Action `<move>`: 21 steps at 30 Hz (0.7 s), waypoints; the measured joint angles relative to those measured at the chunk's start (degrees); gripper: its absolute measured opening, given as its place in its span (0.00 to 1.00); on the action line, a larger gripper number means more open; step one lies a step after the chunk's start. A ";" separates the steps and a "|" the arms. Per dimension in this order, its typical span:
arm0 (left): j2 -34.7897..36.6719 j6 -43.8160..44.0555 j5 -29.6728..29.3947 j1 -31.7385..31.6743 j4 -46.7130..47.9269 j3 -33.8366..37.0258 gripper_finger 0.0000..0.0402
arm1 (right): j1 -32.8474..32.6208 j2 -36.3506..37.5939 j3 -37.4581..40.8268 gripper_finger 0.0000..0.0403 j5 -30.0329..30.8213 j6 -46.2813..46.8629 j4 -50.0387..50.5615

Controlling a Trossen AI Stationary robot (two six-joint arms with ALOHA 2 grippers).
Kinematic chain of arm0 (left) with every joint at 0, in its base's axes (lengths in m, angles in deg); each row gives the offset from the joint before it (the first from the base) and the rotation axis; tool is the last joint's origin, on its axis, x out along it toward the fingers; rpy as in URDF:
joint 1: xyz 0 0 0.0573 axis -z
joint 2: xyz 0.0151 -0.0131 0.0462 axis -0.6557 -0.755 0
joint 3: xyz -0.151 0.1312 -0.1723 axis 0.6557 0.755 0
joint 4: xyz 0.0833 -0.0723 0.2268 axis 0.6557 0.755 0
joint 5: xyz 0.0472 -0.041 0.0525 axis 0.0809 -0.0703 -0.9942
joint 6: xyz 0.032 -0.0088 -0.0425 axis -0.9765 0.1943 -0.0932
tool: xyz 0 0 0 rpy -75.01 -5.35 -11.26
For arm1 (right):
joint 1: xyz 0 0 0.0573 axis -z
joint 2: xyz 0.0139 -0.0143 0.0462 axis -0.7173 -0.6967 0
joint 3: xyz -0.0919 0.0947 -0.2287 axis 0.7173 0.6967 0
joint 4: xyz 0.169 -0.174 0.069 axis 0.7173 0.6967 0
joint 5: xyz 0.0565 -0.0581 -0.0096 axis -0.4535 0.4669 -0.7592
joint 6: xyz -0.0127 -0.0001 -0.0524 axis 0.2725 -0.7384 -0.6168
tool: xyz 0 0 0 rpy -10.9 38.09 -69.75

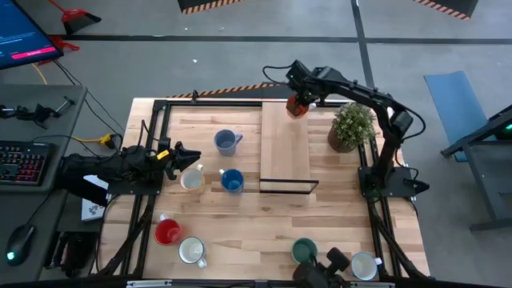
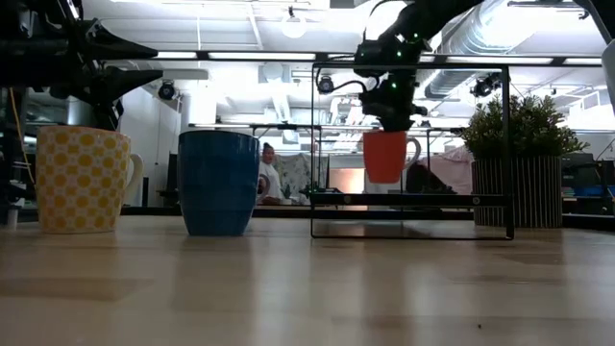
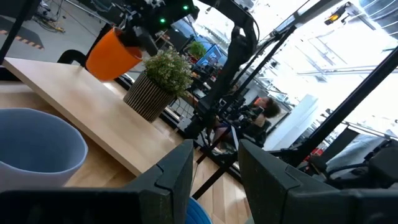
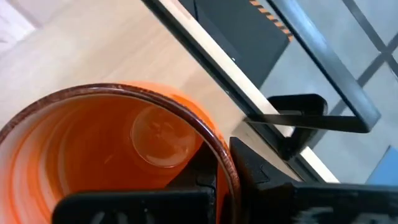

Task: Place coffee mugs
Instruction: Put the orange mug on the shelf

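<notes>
Right gripper [image 1: 298,102] is extended to the table's far edge, fingers clamped. Left gripper [image 1: 186,155] waits at the left side, fingers parted.

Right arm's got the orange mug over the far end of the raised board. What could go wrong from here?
1. The right gripper pinches the orange mug only by its rim, clear above the raised board; it might slip or tilt on release.
2. It hangs near the board's far edge, so a setdown slightly off could tip it over the side.
3. The potted plant stands close beside the board; the arm might brush it when lowering.
</notes>
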 joint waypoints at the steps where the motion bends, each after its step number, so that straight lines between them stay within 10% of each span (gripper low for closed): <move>1: 0.00 0.00 0.02 0.00 0.00 0.00 0.29 | 0.23 -0.04 0.02 0.00 0.00 0.00 -0.13; 21: -0.01 0.00 0.01 0.01 0.00 0.00 0.29 | 2.26 -1.95 0.07 0.00 -1.49 4.07 0.85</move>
